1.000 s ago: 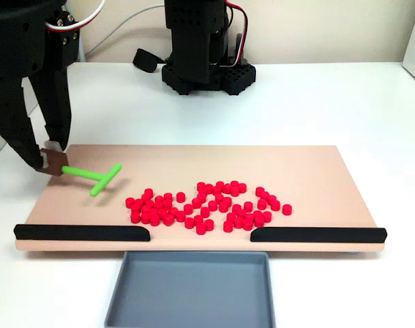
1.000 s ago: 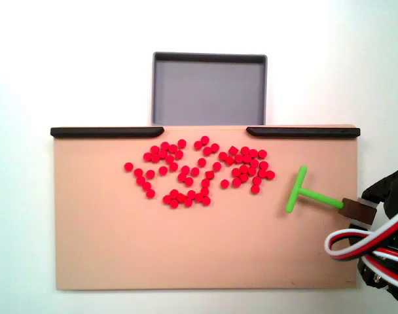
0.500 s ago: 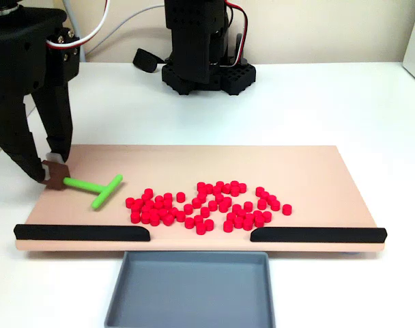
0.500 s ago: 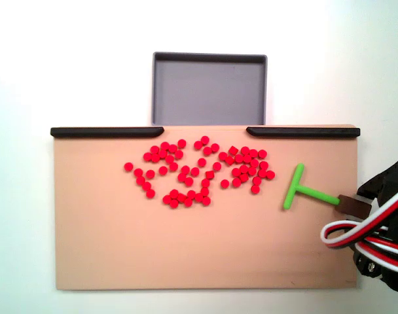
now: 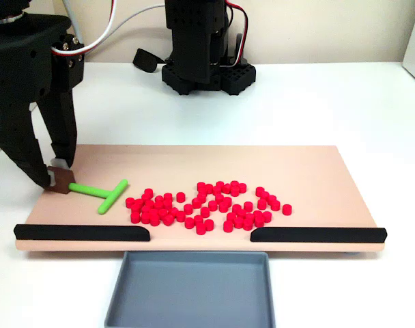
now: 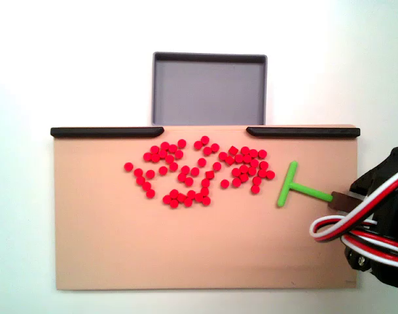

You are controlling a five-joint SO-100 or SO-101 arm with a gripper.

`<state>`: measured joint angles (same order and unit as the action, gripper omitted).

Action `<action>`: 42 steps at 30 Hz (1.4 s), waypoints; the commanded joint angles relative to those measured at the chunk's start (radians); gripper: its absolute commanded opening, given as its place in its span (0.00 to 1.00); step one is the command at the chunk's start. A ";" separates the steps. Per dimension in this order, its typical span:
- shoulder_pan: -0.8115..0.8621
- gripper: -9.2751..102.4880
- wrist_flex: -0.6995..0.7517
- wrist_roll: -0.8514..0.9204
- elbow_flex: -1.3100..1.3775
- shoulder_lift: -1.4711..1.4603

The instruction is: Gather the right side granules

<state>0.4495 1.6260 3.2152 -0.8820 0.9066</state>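
Since the earlier frames the pusher (image 5: 104, 193) had been lowered from above the board (image 5: 310, 164), a little nearer the granules (image 5: 206, 204), its crossbar now just beside the nearest of them in both fixed views, with a thin gap left. The gripper (image 5: 57, 179) had come with it and was clamped on the small brown block (image 6: 340, 199) at the end of the pusher's stem, near the board's left edge in the front view and its right edge in the top view.

The granules (image 6: 200, 171) lay as a loose band across the middle of the board, near the edge with the two black strips (image 5: 82, 233) but not touching them. The gap between the strips opened onto the grey tray (image 5: 190, 290), which sat against that edge. Bare board lay on the far side of the band from the strips, and beyond the end of the band away from the pusher.
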 commanded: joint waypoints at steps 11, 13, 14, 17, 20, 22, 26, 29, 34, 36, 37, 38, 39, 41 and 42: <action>-0.034 0.08 -0.008 0.431 0.058 -0.017; -0.037 0.08 -0.008 0.425 0.063 -0.021; -0.038 0.08 -0.008 0.420 0.063 -0.023; -0.044 0.08 -0.008 0.408 0.063 -0.021; -0.051 0.08 -0.008 0.397 0.063 -0.021; -0.055 0.08 -0.008 0.391 0.063 -0.021; -0.063 0.08 -0.008 0.379 0.063 -0.023; -0.067 0.08 -0.008 0.371 0.063 -0.025; -0.078 0.08 -0.008 0.359 0.063 -0.028; -0.081 0.08 -0.008 0.354 0.063 -0.028; -0.081 0.08 -0.008 0.354 0.063 -0.029; -0.083 0.08 -0.008 0.353 0.063 -0.029; -0.084 0.08 -0.008 0.351 0.063 -0.029; -0.087 0.08 -0.008 0.347 0.063 -0.029; -0.089 0.08 -0.008 0.345 0.063 -0.029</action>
<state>0.3743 1.6183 3.2152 -0.8437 0.8744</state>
